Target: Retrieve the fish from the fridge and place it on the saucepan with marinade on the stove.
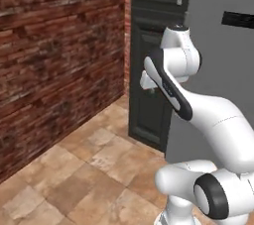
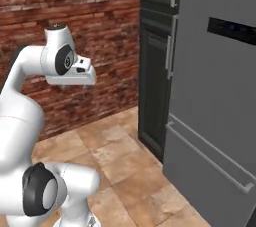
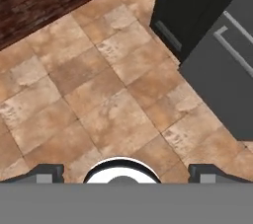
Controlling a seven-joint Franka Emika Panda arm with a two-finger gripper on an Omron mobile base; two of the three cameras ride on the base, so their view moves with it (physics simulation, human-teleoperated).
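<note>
Grey fridge point(image 2: 215, 101) door shut at frame right; our claw point(image 3: 126, 173) spread wide, empty, over floor tiles point(image 3: 99, 90). Nothing done yet.

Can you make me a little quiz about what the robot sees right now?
1. True or false: the fridge door is shut.
2. The claw points down at: A) tiled floor B) a stove C) a plate.
3. Fill in: the wall left of the dark cabinet is made of ____.

Key: 1 true. 2 A. 3 brick.
</note>
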